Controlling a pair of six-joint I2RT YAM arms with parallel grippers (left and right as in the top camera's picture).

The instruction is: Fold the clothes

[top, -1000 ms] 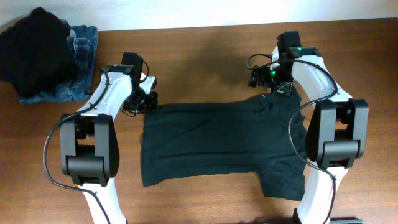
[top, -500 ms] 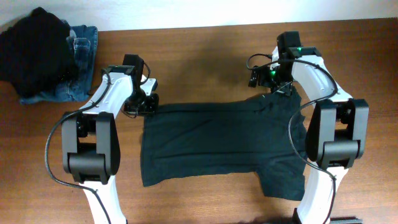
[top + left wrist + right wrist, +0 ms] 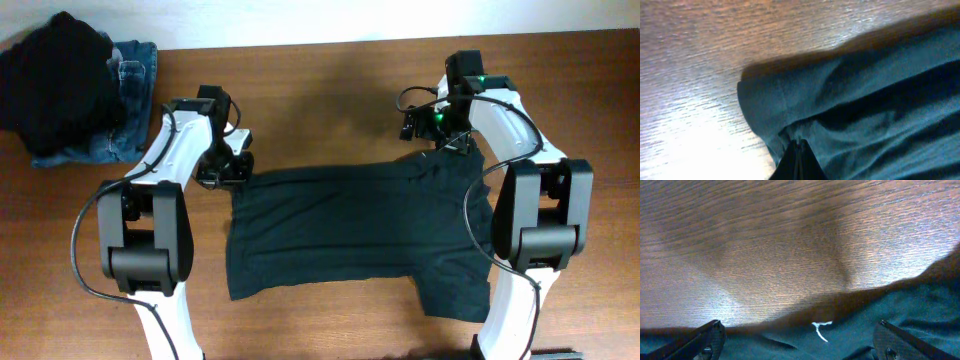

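One T-shirt (image 3: pixel 350 230), very dark green, lies spread flat on the table (image 3: pixel 330 90), in the middle between your two arms.

- Its back edge runs across from the left arm (image 3: pixel 175 150) towards the right arm (image 3: pixel 510 120). One sleeve sticks out at the front right, beside the right arm's base.
- Left jaws: closed tight, pinching the shirt's back-left corner. In the left wrist view the cloth gathers into small folds where it meets the closed tips. The corner's hem sits just off the wood, with a shadow under it.
- Right jaws: spread wide, holding nothing. The right wrist view shows one fingertip (image 3: pixel 710 336) at each lower corner, with the shirt's back-right edge between them. You cannot tell from these views whether the tips touch the cloth.
- White thread (image 3: pixel 821 329): a short bit lies on the shirt's edge, midway between the right tips.
- Back-left corner of the table: blue jeans (image 3: pixel 130 100) with a black heap (image 3: pixel 55 85) of cloth partly on top, well apart from the shirt.
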